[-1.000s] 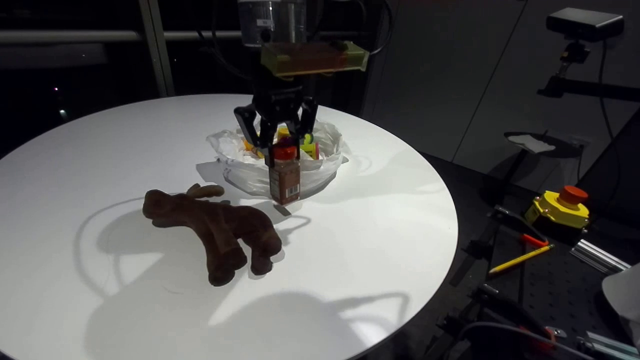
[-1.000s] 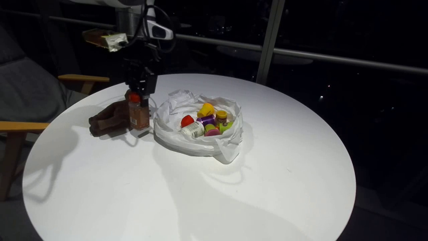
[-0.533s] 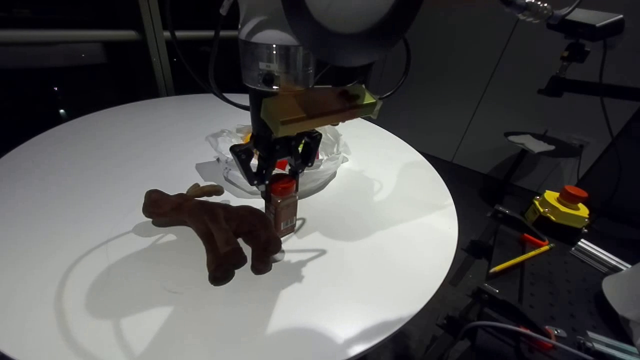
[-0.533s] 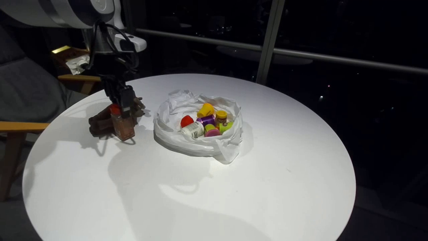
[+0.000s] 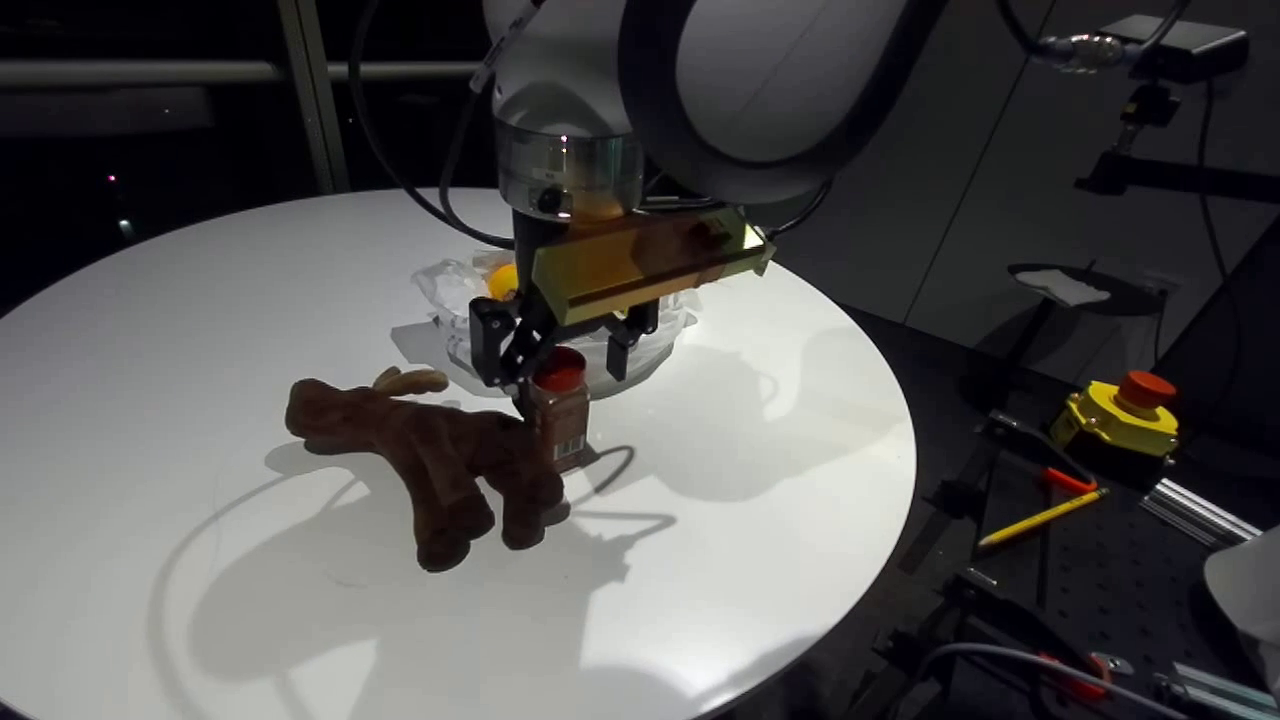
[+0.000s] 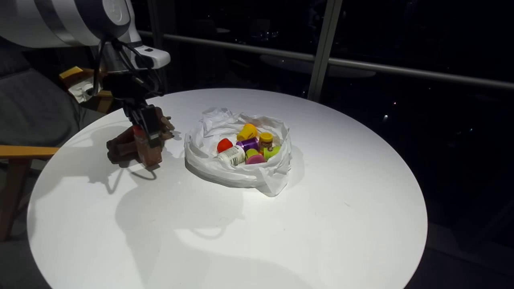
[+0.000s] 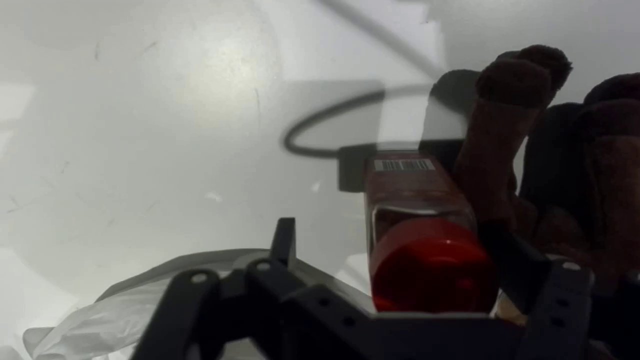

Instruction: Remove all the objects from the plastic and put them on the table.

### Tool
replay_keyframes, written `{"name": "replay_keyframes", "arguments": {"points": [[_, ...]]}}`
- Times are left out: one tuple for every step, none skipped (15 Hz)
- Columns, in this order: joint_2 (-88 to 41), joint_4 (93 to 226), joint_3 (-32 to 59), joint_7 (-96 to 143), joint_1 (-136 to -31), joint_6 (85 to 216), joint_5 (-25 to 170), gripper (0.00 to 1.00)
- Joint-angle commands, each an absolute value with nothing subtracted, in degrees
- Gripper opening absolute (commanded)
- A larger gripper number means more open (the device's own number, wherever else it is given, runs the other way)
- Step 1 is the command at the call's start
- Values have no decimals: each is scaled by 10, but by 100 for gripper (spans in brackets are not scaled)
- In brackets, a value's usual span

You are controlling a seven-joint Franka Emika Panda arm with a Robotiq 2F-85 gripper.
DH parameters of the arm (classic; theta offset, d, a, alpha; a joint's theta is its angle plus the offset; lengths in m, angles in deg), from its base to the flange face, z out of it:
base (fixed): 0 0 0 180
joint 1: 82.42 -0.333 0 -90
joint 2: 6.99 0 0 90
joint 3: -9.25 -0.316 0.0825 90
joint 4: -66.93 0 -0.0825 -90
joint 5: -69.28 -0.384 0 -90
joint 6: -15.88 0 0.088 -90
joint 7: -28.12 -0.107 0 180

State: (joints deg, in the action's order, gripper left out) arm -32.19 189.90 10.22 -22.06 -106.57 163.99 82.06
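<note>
A clear spice jar (image 5: 562,425) with a red lid and reddish contents stands upright on the white table (image 5: 740,580). My gripper (image 5: 571,382) is open around its top; the right-hand finger (image 7: 517,265) in the wrist view lies close against the jar, while the left-hand finger (image 7: 285,240) is well apart from it. The crumpled white plastic bag (image 6: 225,176) holds a white bottle (image 6: 233,155), a purple container (image 6: 247,143), a red-topped item (image 6: 224,145), a yellow cup (image 6: 247,131), a yellow tub (image 6: 265,139), and green and pink pieces. In an exterior view, the arm hides much of the bag.
A brown plush toy (image 5: 425,450) lies right beside the jar, partly behind it in the wrist view. The round table's edge runs past on all sides. A chair (image 6: 28,152) stands beyond it. Off the table are an emergency-stop button (image 5: 1145,390) and a pencil (image 5: 1043,518).
The gripper has carried the jar away from the bag and down beside the plush toy. Since half a second ago its fingers have spread, letting go of the jar.
</note>
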Motion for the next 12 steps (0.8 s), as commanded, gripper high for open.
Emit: {"name": "replay_keyframes", "arguments": {"points": [[-275,1919,106,-231,-1056,1650,826,100],[-263,1919,107,-230,-1053,1650,828,100],[-252,1912,110,-231,-1049,1643,831,100],[-244,1902,115,-232,-1047,1633,840,100],[-241,1883,120,-225,-1042,1611,851,100],[-243,1861,123,-221,-1035,1591,860,100],[-248,1839,121,-210,-1024,1573,863,100],[-262,1806,120,-200,-1012,1554,864,100],[-278,1776,117,-186,-1001,1538,861,100],[-301,1741,116,-170,-991,1532,860,100],[-326,1707,114,-152,-983,1526,856,100],[-353,1672,114,-134,-978,1521,855,100]]}}
